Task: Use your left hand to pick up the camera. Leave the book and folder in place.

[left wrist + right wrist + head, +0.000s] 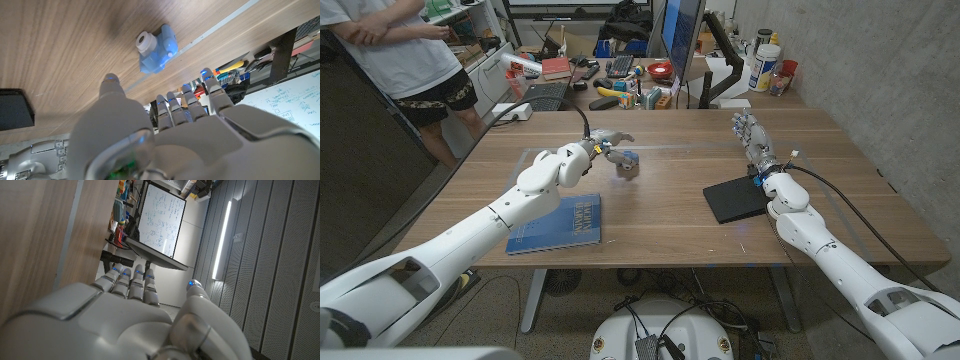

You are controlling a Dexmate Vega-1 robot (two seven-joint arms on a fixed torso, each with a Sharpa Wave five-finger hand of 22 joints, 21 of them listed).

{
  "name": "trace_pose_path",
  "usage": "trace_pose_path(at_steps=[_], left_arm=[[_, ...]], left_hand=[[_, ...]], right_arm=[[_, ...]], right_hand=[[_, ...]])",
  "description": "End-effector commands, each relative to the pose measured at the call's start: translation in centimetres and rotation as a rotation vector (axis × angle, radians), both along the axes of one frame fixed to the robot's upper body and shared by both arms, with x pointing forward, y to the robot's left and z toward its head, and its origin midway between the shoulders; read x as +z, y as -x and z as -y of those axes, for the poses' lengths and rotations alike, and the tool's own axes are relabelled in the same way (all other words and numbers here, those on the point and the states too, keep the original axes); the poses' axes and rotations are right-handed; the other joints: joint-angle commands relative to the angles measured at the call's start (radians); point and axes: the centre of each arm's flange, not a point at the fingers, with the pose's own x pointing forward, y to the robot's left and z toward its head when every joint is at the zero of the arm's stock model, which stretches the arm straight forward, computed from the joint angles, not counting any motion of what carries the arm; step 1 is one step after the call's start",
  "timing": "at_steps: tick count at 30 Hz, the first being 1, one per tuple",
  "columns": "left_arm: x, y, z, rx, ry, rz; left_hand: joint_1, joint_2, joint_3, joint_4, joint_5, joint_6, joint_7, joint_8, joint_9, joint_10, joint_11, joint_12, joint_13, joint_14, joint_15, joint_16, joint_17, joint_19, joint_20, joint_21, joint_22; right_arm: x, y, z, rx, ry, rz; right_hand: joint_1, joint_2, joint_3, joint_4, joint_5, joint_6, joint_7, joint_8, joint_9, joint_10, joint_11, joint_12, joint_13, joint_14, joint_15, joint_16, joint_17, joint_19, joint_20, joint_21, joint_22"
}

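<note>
My left hand (601, 143) hovers empty, fingers spread, beside one blue camera (628, 164); one book (556, 222), one black folder (734, 198) on the wooden worktop (670, 215); cluttered lab behind.

Lab, whiteboard (160, 217), cluttered workbench (620, 75)

Left arm: enters from 7 o'clock and reaches toward table centre; left hand (603, 143) raised, fingers (172, 107) extended and apart, nothing in its grasp. Right arm: enters from 5 o'clock, forearm running toward 11 o'clock; right hand (752, 135) stands with fingers (131, 282) straight, close together, pointing to 12 o'clock, holding nothing.
</note>
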Motion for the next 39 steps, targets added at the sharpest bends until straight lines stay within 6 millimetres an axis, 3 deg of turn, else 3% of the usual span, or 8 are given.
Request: trace_pose_path(at_steps=[1, 19, 39], left_arm=[[-0.6, -0.9, -0.8, 0.008, 0.022, -0.03], [-0.4, -2.0, -1.3, 0.017, 0.018, -0.042], [-0.5, -3.1, -0.2, 0.006, -0.009, -0.061]], left_hand=[[0.015, 0.001, 0.001, -0.007, 0.003, 0.006, -0.007, 0.004, 0.004, 0.011, -0.003, 0.001, 0.006, 0.009, -0.035, 0.003, 0.002, 0.014, 0.001, 0.008, 0.003], [0.026, 0.002, 0.0, -0.01, 0.004, 0.018, -0.01, 0.007, 0.004, 0.016, -0.003, 0.001, 0.009, 0.017, -0.037, 0.003, 0.004, 0.035, 0.003, 0.009, 0.002], [0.035, 0.002, -0.003, -0.013, 0.004, 0.04, -0.017, 0.013, 0.005, 0.027, -0.007, 0.004, 0.011, 0.022, -0.038, 0.003, 0.006, 0.042, 0.005, 0.004, 0.001]], right_arm=[[0.1, -0.2, -0.2, 0.0, 0.003, -0.003], [0.0, -0.6, -0.4, -0.003, -0.002, -0.009], [-0.3, -0.9, 0.2, -0.01, -0.011, -0.016]], right_hand=[[-0.003, -0.006, -0.003, -0.003, 0.005, 0.0, -0.004, -0.002, 0.002, 0.0, -0.002, 0.001, 0.006, 0.0, 0.002, 0.004, 0.003, 0.002, 0.001, -0.001, 0.005], [-0.004, -0.006, -0.005, -0.003, 0.005, 0.0, -0.005, -0.001, 0.003, -0.001, -0.003, 0.001, 0.006, 0.001, 0.002, 0.004, 0.003, 0.001, 0.001, 0.0, 0.005], [-0.006, -0.006, -0.007, -0.004, 0.006, 0.0, -0.006, -0.001, 0.003, -0.001, -0.003, 0.001, 0.006, 0.001, 0.001, 0.004, 0.003, 0.0, 0.003, 0.0, 0.005]])
